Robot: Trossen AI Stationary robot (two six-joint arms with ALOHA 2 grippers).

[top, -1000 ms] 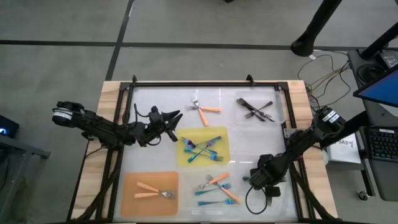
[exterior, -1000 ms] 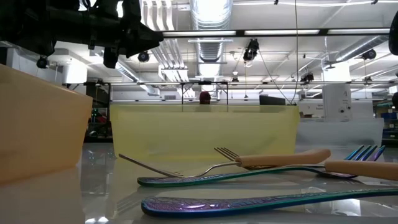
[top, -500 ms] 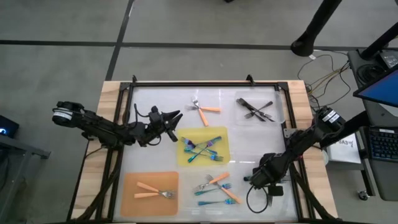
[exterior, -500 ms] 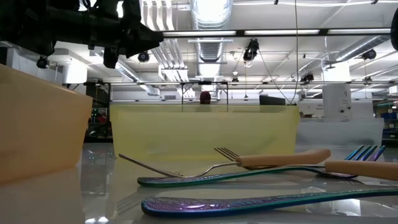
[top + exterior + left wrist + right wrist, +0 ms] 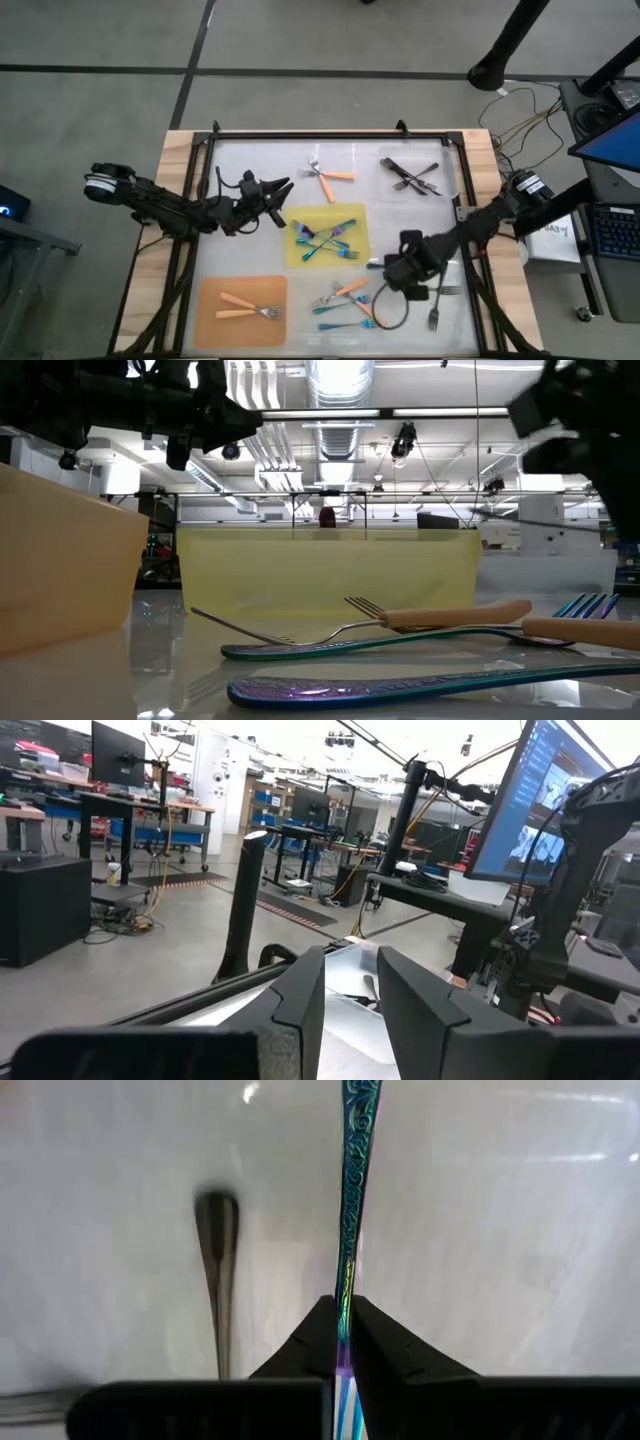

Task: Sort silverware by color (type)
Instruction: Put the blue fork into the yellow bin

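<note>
My right gripper [image 5: 398,268] hangs over the table's near right part, shut on an iridescent blue-teal fork [image 5: 352,1190]. A dark fork [image 5: 436,306] lies flat on the table below and to the right of it. Several blue-teal forks lie on the yellow mat [image 5: 355,215]. Orange-handled forks lie on the orange mat [image 5: 215,325]. A mixed heap of forks [image 5: 350,303] lies near the front edge. My left gripper [image 5: 287,188] waits open in the air, left of the yellow mat. My right gripper pinches the blue-teal fork between its two fingers by the neck [image 5: 345,1295], just above the tines [image 5: 344,1398]. The fingers come from above and lie across the fork. The fork is lifted clear and lies about level [image 5: 530,520], its handle reaching toward the table's left.
Two orange-handled forks [image 5: 330,178] lie at the far middle, and dark forks [image 5: 410,175] at the far right. A black frame [image 5: 330,133] borders the table. Cables [image 5: 395,310] hang from my right arm over the near right part.
My right gripper has risen and gone toward the table's left, nearer the yellow mat, taking the blue-teal fork up clear of the table. The dark fork it stood over now lies uncovered at the near right.
</note>
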